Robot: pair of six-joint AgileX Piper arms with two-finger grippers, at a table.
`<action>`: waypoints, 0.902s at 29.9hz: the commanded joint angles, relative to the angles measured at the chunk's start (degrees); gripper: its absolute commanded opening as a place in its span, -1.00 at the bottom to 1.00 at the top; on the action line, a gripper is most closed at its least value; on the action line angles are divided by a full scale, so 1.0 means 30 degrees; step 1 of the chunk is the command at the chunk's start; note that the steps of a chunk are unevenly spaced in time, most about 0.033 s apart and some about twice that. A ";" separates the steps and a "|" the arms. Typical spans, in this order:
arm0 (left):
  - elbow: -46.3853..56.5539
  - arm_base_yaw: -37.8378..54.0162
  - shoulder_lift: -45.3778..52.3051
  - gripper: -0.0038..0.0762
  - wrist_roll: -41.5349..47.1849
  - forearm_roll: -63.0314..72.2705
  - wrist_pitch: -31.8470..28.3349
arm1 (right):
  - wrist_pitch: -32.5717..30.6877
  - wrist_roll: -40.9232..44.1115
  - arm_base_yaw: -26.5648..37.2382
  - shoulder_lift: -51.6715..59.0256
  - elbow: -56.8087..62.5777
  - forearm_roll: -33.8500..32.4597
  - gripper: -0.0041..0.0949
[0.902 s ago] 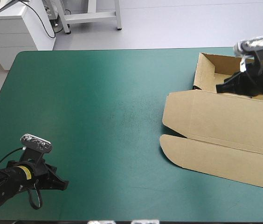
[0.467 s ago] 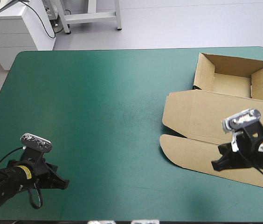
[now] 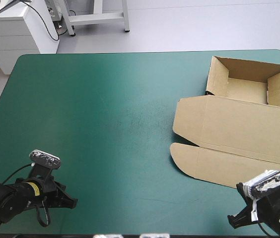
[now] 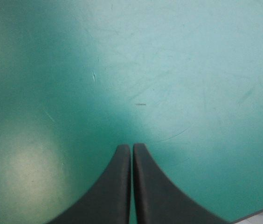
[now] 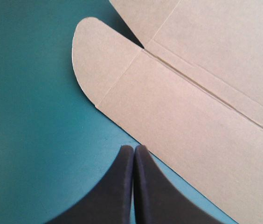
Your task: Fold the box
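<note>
The left gripper [image 4: 131, 147] and right gripper [image 5: 134, 149] sit clenched, empty; I'd open the right, catch the brown box's [image 3: 239, 126] lid flap [image 5: 101, 58] edge squarely.

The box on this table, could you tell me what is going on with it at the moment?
The box is held by neither arm. It lies at the table's right side as an open tray, its lid flat toward the near edge. The right tool is shut, over the table just off the lid's near edge, not touching it. The left tool is shut too, at the near left corner, far from the box.
</note>
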State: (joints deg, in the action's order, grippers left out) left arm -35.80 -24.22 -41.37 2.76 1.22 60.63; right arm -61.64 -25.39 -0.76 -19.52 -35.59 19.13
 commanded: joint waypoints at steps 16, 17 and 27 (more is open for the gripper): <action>0.1121 -0.0071 0.0038 -0.92 -0.4770 0.3700 -0.1631 | 0.1652 -0.0003 -0.0077 0.2469 0.1826 0.0272 -0.96; 0.1121 -0.0071 0.0038 -0.92 -0.4770 0.3700 -0.1631 | 0.1652 -0.0003 -0.0077 0.2469 0.1826 0.0272 -0.96; 0.1854 -0.0071 0.0038 -0.92 -0.4770 0.3711 0.0142 | 0.1652 -0.0003 -0.0077 0.2469 0.1826 0.0272 -0.96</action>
State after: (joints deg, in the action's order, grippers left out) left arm -29.18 -24.22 -41.32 -11.49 11.07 60.74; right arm -60.21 -25.18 -0.76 -11.26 -28.60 18.96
